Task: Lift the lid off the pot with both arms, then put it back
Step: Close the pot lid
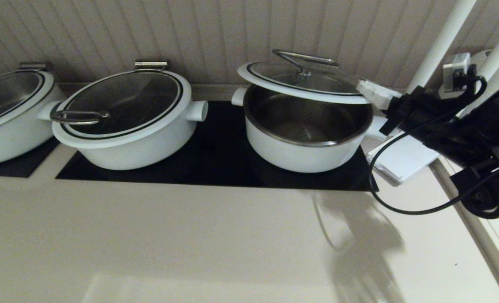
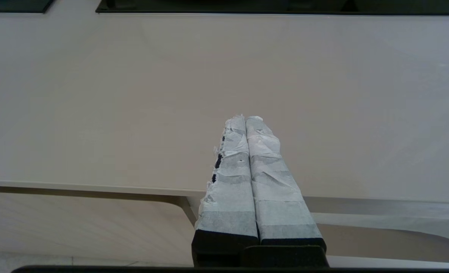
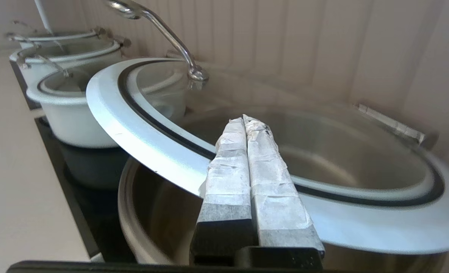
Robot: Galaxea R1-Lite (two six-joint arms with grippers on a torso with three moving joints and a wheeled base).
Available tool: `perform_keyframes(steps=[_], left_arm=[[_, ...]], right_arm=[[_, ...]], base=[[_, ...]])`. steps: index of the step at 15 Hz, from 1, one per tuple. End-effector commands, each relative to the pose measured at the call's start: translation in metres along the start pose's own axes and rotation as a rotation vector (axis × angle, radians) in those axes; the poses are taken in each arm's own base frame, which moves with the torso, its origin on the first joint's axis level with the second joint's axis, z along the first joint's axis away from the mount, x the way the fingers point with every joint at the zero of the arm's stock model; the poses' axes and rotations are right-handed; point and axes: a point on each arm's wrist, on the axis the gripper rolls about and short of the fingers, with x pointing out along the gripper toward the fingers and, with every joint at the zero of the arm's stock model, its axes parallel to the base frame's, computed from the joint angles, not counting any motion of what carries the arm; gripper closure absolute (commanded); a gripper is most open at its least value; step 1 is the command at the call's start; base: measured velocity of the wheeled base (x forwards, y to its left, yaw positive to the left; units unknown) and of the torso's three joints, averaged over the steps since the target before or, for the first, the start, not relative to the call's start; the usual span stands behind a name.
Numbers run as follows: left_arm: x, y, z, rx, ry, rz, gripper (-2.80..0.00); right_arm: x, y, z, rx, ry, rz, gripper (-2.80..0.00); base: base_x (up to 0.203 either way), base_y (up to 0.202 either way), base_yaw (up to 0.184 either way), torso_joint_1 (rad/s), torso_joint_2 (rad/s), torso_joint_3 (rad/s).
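The lid (image 1: 304,82), glass with a white rim and a steel bar handle, sits raised above the pot (image 1: 308,155), with a gap showing the steel lining. My right gripper (image 1: 361,87) reaches in from the right and touches the lid's right rim. In the right wrist view the gripper (image 3: 245,119) is shut, its taped fingers lying across the white rim of the lid (image 3: 133,125) over the open pot (image 3: 152,212); nothing shows between them. My left gripper (image 2: 245,119) is shut and empty over the beige counter near its front edge, out of the head view.
Two wider white pots (image 1: 123,122) (image 1: 5,113) with lids stand to the left on the black cooktop (image 1: 220,164). A white paper pad (image 1: 401,160), a loose black cable (image 1: 401,208) and white poles (image 1: 438,42) are at the right. The panelled wall is close behind.
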Motion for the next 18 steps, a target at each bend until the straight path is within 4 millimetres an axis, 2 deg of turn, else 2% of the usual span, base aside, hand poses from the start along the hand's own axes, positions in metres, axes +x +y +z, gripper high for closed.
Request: perform_keyframes(steps=[1,12,18], left_arm=[[0.0,0.0,0.0,0.0,-0.002,0.001,0.0],[0.0,0.0,0.0,0.0,0.001,0.0,0.0],[0.0,0.0,0.0,0.0,-0.002,0.0,0.0]], right_arm=[[-0.004,0.002,-0.014,0.02,0.028,0.0,0.0],[-0.008,0.003,-0.056,0.014,0.107,0.001,0.0],[-0.009,0.002,-0.06,0.017,0.114,-0.002,0.0]], base=[[0.0,0.0,0.0,0.0,0.0,0.0],[0.0,0.0,0.0,0.0,0.0,0.0],[0.0,0.0,0.0,0.0,0.0,0.0]])
